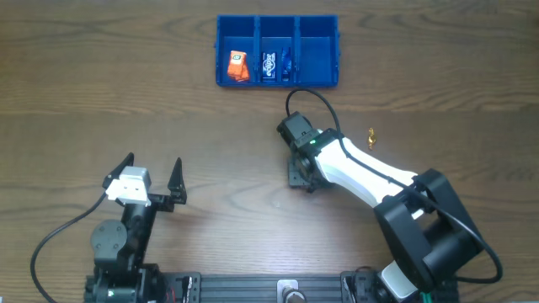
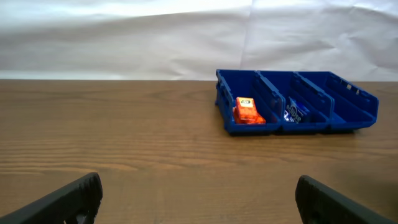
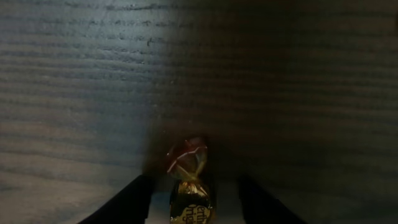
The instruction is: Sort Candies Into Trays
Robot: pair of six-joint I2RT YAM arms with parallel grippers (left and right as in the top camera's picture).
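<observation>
Left gripper (image 1: pixel 154 162): I see it at about 8 o'clock of the table (image 1: pixel 76 93) in the top view, low near its own base. Its fingers are spread wide with only bare wood between them.
Tray (image 1: pixel 221 50): blue, with three compartments side by side, it sits at 12 o'clock on the far side of the table, well apart from both grippers.
Orange candy (image 1: pixel 238 67): it lies in the tray's left compartment. A small pale label sits on top, but I cannot read its print.
Blue candy (image 1: pixel 271 65): it lies in the middle compartment. There is white lettering on the wrapper, too small for me to make out.
Right gripper (image 1: pixel 301 175): just off the table's centre toward 4 o'clock, pointing down at the wood. Its fingers stand apart, one on each side of a candy, and I see a gap on both sides.
Gold candy (image 3: pixel 189 186): it lies on the table between the right fingers, with a reddish twisted end. The wrapper carries print that I cannot read.
Second gold piece (image 1: pixel 371 135): small, it lies on the wood at 2 o'clock from the right gripper, just beyond the arm.
</observation>
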